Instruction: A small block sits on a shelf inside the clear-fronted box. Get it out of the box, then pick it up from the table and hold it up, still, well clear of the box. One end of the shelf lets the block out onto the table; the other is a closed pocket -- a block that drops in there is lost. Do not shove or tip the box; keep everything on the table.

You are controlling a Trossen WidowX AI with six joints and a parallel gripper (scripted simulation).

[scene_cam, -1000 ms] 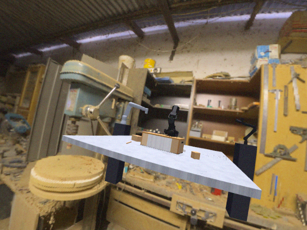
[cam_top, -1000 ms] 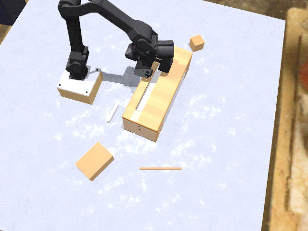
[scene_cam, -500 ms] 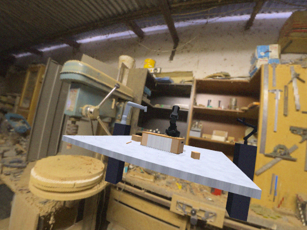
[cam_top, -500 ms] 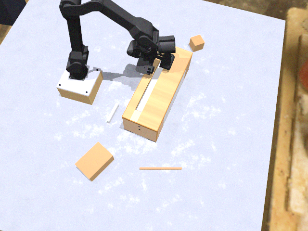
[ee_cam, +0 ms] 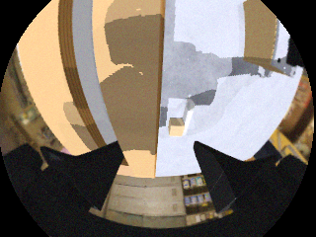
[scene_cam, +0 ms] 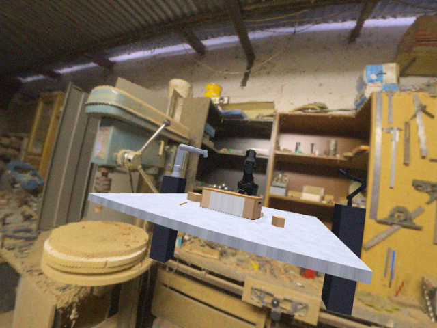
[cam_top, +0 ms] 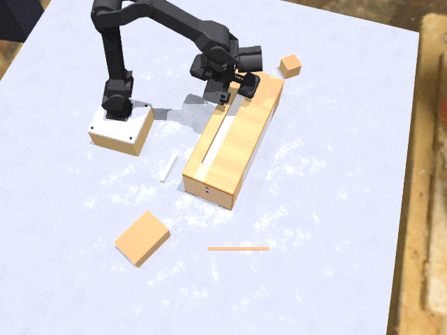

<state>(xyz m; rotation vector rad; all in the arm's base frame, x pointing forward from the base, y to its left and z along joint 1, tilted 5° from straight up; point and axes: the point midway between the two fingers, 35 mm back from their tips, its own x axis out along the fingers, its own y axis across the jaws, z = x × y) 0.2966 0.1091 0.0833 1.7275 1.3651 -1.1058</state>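
The wooden box (cam_top: 248, 144) (scene_cam: 225, 201) (ee_cam: 133, 99) stands on the table, with a long slot in its top. My gripper (cam_top: 236, 95) (ee_cam: 161, 144) is open and empty above the far part of the top, over the slot and the edge on the robot's side. A small tan block (ee_cam: 176, 126) shows in the wrist view on the table just outside that wall, with a thin white bar (ee_cam: 188, 116) beside it. The arm hides this spot in the top view. The box's inside and shelf cannot be made out.
A tan cube (cam_top: 290, 66) (scene_cam: 278, 221) stands off the box's far end. A white bar (cam_top: 168, 167) lies between the box and the robot base (cam_top: 122, 125). A flat tan block (cam_top: 142, 236) and a thin tan strip (cam_top: 238, 248) lie off the near end.
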